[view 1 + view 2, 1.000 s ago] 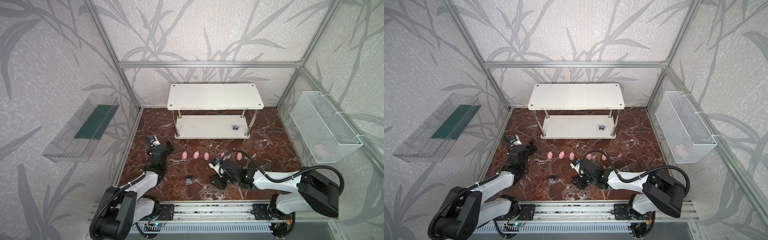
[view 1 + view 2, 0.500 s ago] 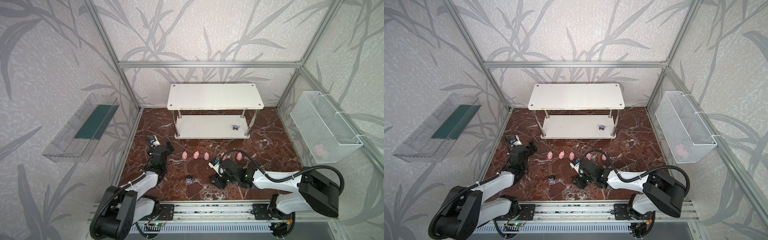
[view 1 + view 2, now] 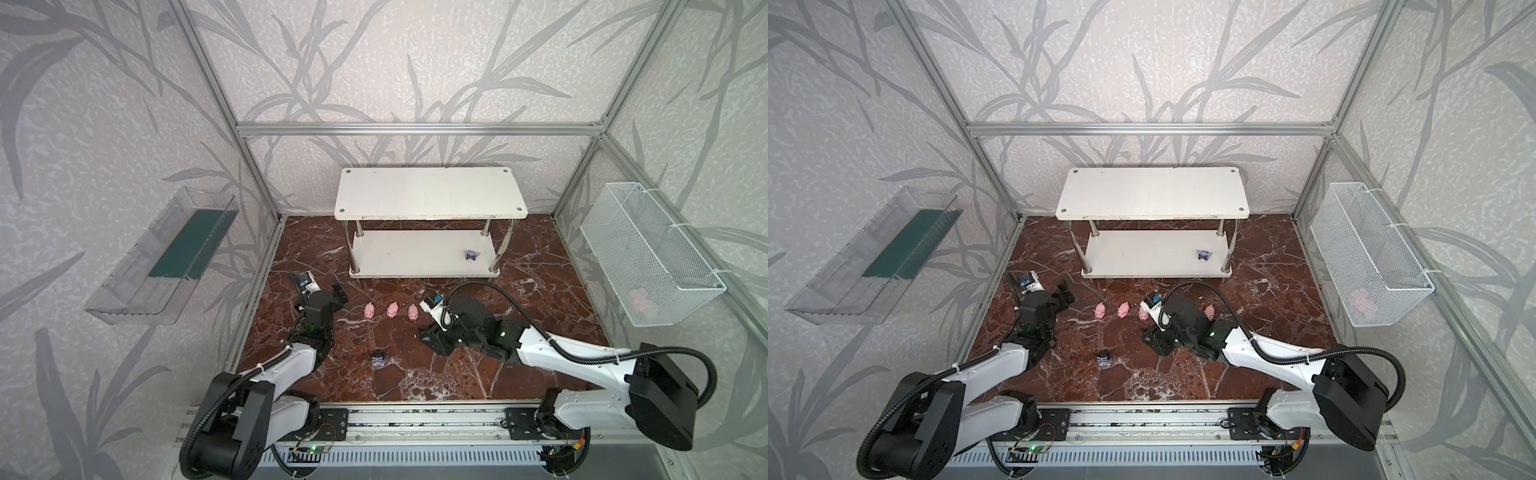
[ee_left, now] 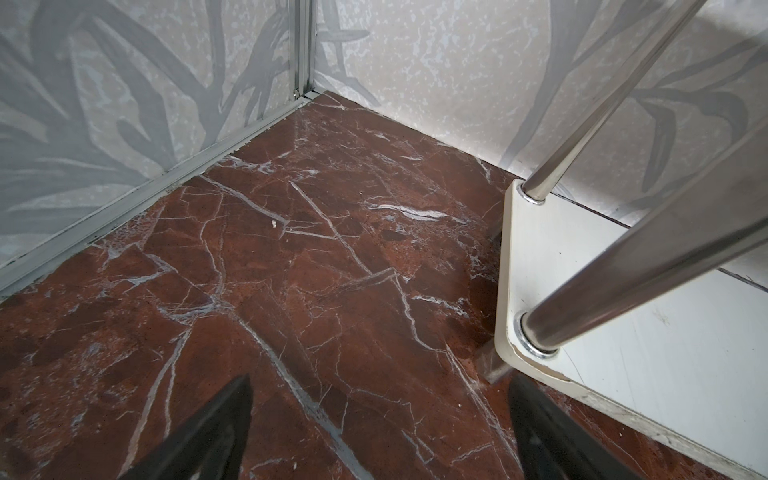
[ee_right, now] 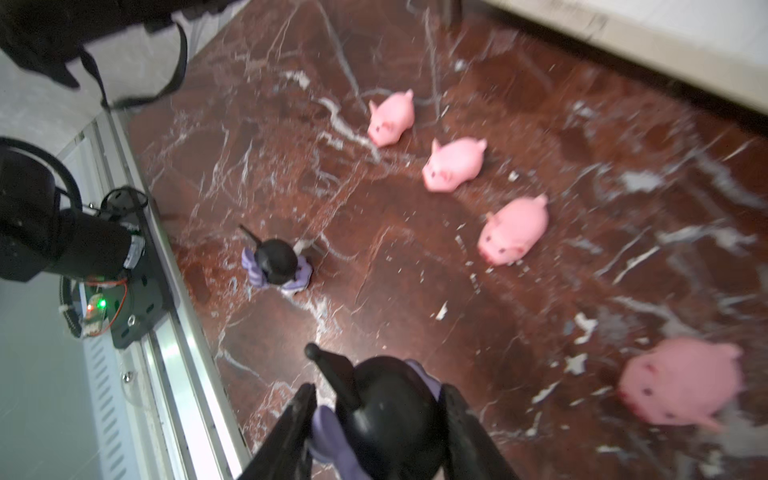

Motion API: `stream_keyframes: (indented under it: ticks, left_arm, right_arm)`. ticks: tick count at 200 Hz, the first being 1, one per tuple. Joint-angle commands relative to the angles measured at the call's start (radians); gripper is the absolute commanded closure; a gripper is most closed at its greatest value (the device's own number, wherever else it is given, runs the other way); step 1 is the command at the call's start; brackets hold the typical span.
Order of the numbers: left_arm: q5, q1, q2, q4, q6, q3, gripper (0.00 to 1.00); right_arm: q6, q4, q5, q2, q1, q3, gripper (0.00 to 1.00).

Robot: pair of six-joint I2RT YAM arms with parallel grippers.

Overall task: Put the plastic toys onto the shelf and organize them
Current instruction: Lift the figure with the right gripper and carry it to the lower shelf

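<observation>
My right gripper [image 5: 377,391] is shut on a black-and-lilac horned figurine [image 5: 390,415], low over the floor; in both top views it [image 3: 432,338] sits just right of the middle. Another horned figurine [image 5: 276,262] stands on the floor [image 3: 378,358]. A third one [image 3: 470,255] rests on the lower board of the white shelf [image 3: 430,195]. Three pink pigs [image 3: 392,310] stand in a row in front of the shelf, and two more pigs lie past my right wrist. My left gripper [image 4: 380,380] hangs open and empty beside the shelf's left front post [image 4: 540,332].
A clear plastic tray [image 3: 166,257] hangs on the left wall. A white wire basket [image 3: 648,253] on the right wall holds something pink [image 3: 642,301]. The metal rail [image 3: 415,419] runs along the front edge of the marble floor.
My right gripper's jaws have drawn in a little on the horned figurine. My right arm has risen and shifted a little; my left arm has stayed where it was.
</observation>
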State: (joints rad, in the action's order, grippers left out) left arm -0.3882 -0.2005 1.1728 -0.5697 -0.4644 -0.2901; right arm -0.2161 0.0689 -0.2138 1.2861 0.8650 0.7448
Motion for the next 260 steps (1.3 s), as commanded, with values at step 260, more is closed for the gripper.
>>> stream_keyframes:
  ticks: [260]
  left_arm:
    - [0.034, 0.016, 0.028, -0.041, -0.022, 0.009, 0.06]
  right_arm:
    - [0.176, -0.187, -0.182, 0.494, -0.406, 0.432, 0.66]
